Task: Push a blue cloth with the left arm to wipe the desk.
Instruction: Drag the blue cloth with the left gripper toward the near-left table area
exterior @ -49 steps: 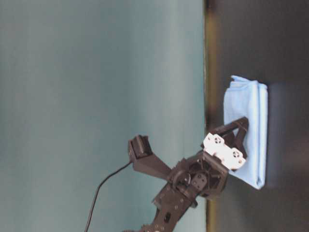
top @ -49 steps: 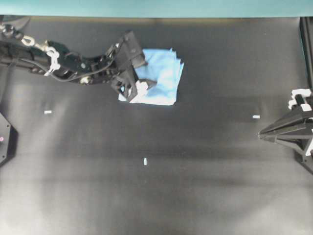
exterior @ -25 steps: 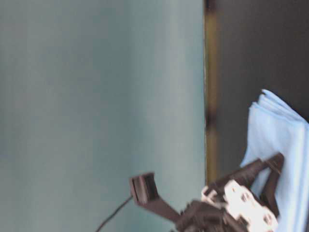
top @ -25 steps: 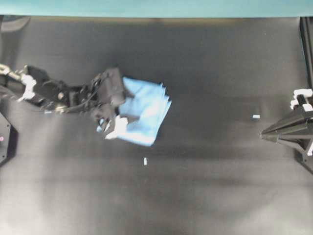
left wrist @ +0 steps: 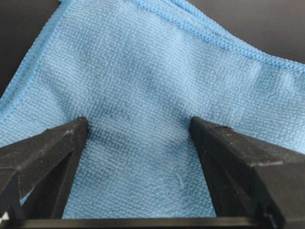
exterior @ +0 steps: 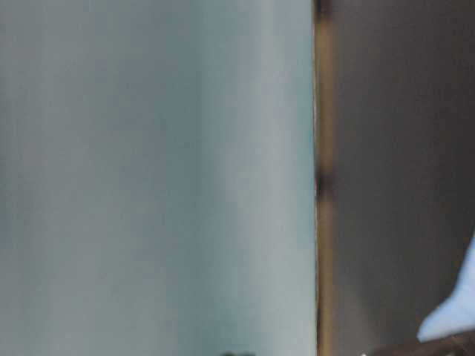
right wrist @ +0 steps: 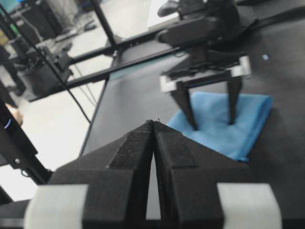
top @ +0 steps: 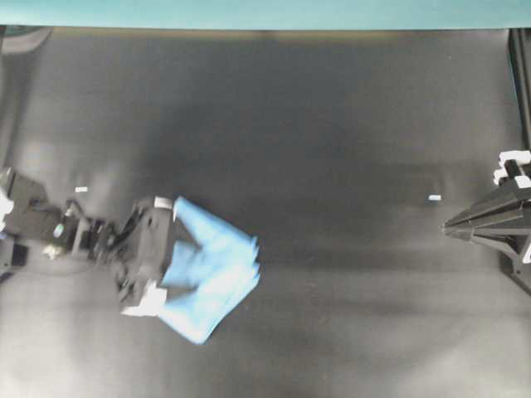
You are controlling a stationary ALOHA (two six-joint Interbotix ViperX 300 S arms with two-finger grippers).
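The blue cloth lies folded on the black desk at the front left, turned cornerwise. My left gripper is open, with both fingers spread and pressed down on the cloth's left part. In the left wrist view the cloth fills the frame, and the left gripper has its tips resting on it. The right wrist view shows the cloth with the left gripper standing on it. My right gripper is shut and empty at the right edge; it also shows in its own view.
Small white tape marks lie on the desk. A teal strip runs along the back edge. In the table-level view only a corner of the cloth shows at the lower right.
My left arm has dragged the cloth from the back of the desk toward the front left, and the cloth has turned as it slid. The right arm has not moved.
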